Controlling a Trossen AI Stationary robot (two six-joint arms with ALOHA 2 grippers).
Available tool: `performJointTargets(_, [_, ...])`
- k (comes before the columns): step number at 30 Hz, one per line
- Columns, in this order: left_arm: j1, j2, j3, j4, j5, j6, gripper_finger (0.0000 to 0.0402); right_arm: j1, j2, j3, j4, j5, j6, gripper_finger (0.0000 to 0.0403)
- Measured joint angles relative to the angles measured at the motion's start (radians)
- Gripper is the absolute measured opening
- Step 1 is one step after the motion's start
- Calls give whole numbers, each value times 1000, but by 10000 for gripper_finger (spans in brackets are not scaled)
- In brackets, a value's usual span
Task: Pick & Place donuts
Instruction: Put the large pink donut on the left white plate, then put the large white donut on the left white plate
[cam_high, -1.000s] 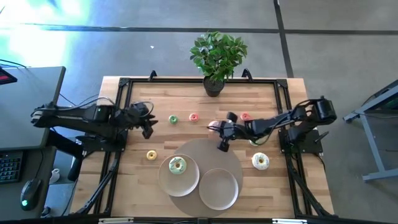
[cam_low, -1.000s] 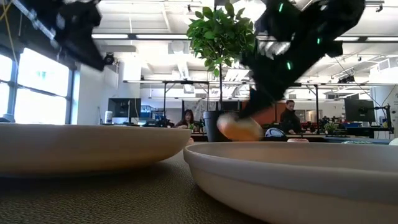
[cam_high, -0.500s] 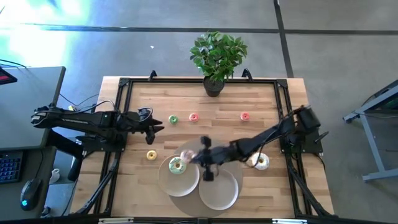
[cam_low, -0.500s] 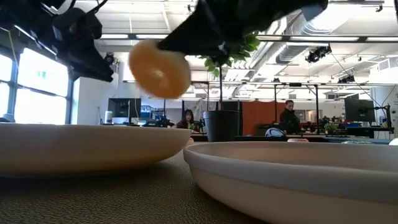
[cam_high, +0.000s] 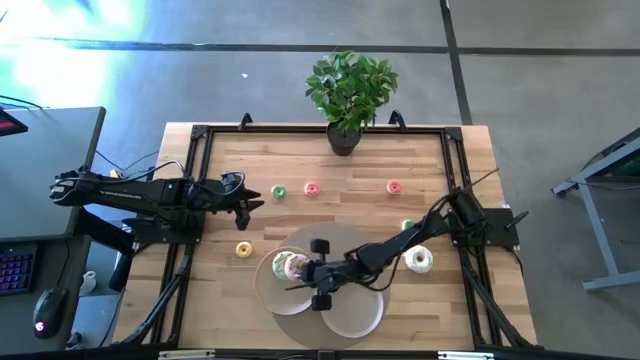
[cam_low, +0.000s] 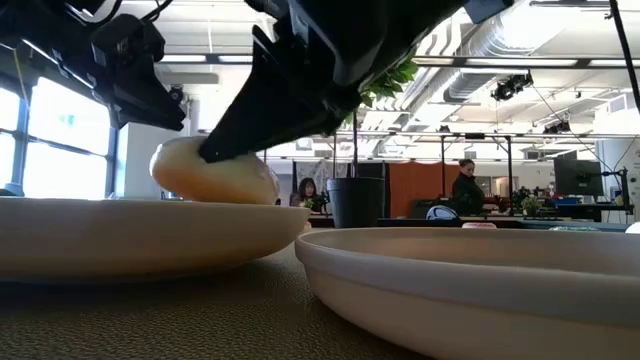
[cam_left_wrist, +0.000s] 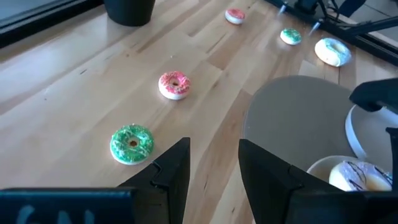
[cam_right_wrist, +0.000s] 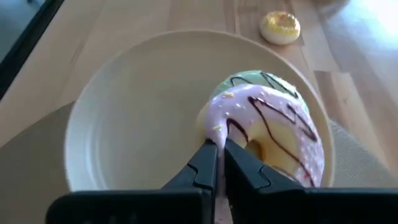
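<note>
My right gripper (cam_right_wrist: 219, 152) is shut on a pink-iced donut (cam_right_wrist: 267, 134) with dark drizzle, low over the left beige plate (cam_high: 262, 285). A green-white donut (cam_right_wrist: 249, 79) lies in that plate under the pink one. The low view shows the pink donut (cam_low: 215, 172) at the plate's rim height. My left gripper (cam_left_wrist: 214, 165) is open and empty over the table's left part (cam_high: 245, 205). A large white donut (cam_high: 418, 260) lies on the wood at the right. Mini donuts lie on the wood: green (cam_high: 279, 191), pink (cam_high: 311, 188), red (cam_high: 394, 187), yellow (cam_high: 243, 249). My right gripper pinches the pink donut's ring at its near edge (cam_right_wrist: 214, 134) between the two fingers. The fingers come slanting down from the table's right side. The donut sits tilted, leaning on the green-white donut in the plate.
A second beige plate (cam_high: 360, 310) stands right of the first, both on a round grey mat (cam_high: 345, 238). A potted plant (cam_high: 348, 95) stands at the far edge. Another small green donut (cam_high: 407, 226) lies near the white one.
My right gripper has carried the pink donut from the table's middle toward the near left, low over the left plate, staying shut on it. The donut now leans on the green-white one.
</note>
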Motion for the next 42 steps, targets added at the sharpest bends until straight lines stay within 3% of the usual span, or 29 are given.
performJointTargets(5, [0,0,0,9,-9,4,135,0,0,0,-18,-10,0,64])
performJointTargets(11, [0,0,0,9,-8,4,135,1,-16,0,-1,-106,-24,135])
performJointTargets(14, [0,0,0,14,-8,5,135,1,-72,0,-102,-106,-24,158])
performJointTargets(19, [0,0,0,16,-4,-4,135,8,-227,1,-436,-52,62,174])
performJointTargets(24, [0,0,0,26,-1,-21,135,25,-351,1,-903,-3,285,167])
performJointTargets(27, [0,0,0,26,-1,-21,135,49,-358,-1,-1131,-22,451,166])
performJointTargets(30, [0,0,0,26,-1,-21,135,78,-358,-4,-1299,-105,617,165])
performJointTargets(34, [0,0,0,26,-1,-21,135,123,-380,-107,-1324,-206,753,165])
performJointTargets(38, [0,0,0,26,-2,-21,135,145,-434,-286,-1204,-332,899,165])
performJointTargets(42, [0,0,1,26,-5,-21,135,145,-509,-442,-1096,-370,972,163])
